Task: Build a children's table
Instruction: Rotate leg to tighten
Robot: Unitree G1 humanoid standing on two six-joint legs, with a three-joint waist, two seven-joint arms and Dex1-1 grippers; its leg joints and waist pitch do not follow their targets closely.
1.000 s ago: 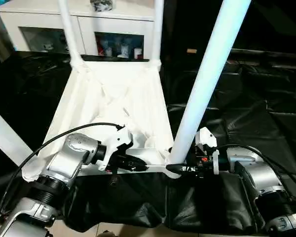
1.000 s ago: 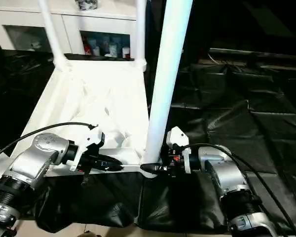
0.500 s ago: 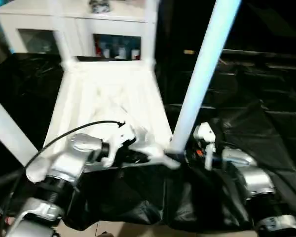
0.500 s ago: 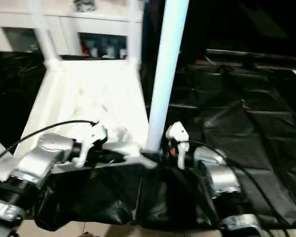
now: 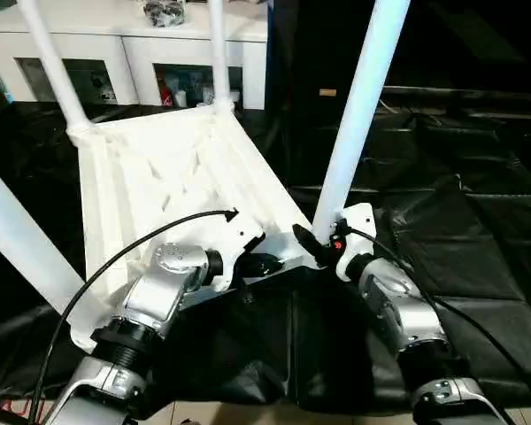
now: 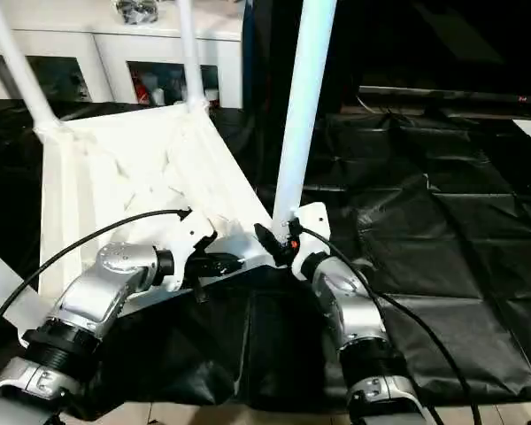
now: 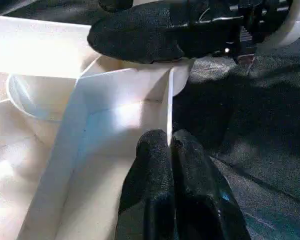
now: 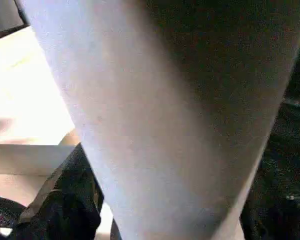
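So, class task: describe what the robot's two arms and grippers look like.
Both forearms are silver metal cylinders with ribbed black collars. The left arm and right arm each carry a white plastic wrist housing and a looping black cable. Each gripper, left and right, has two matte black fingers.

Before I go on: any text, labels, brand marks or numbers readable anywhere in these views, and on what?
No readable text in any view.
tabletop: plain white ribbed plastic, no marking.
legs: plain white, no label.
cabinet: small items behind the glass, too small and blurred to read.
right gripper: a small red spot beside it, no legible characters.
left gripper: plain black fingers pinching the tabletop's rim, no marking.
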